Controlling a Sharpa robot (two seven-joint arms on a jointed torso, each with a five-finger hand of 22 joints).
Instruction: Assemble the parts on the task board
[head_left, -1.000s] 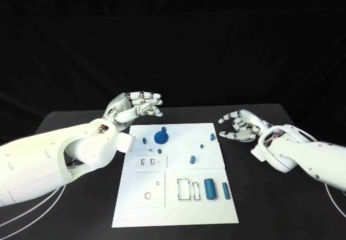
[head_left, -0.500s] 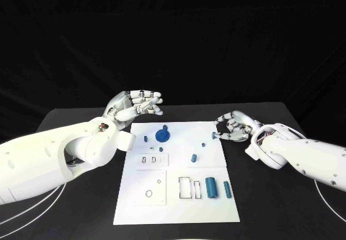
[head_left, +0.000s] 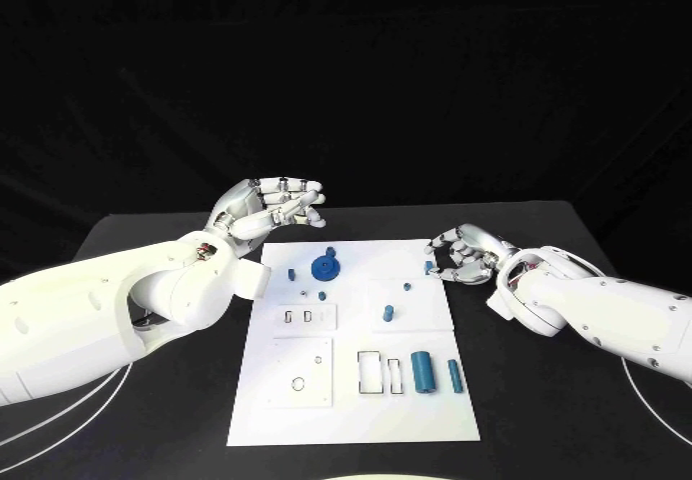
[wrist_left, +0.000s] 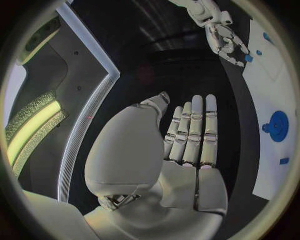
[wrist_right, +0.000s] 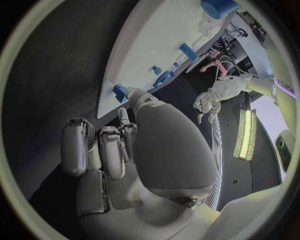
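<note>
White task board (head_left: 353, 400) lay mid-counter with dark counter (head_left: 548, 400) free around it, left hand (head_left: 270, 212) raised off its 11 o'clock corner, fingers curled, empty, right hand (head_left: 464, 256) had moved in from 3 o'clock, fingers closing on small blue part (head_left: 430, 267) at the edge, grip unclear.

The table (head_left: 159, 400) is showing a matt black top. The task board (head_left: 353, 415) is looking like smooth white plastic with a dull sheen. The parts (head_left: 326, 268) are looking like smooth blue plastic. Both arms are wearing glossy white shells, and the left hand (head_left: 271, 210) and right hand (head_left: 464, 256) are white too, with small silver-grey joints.
</note>
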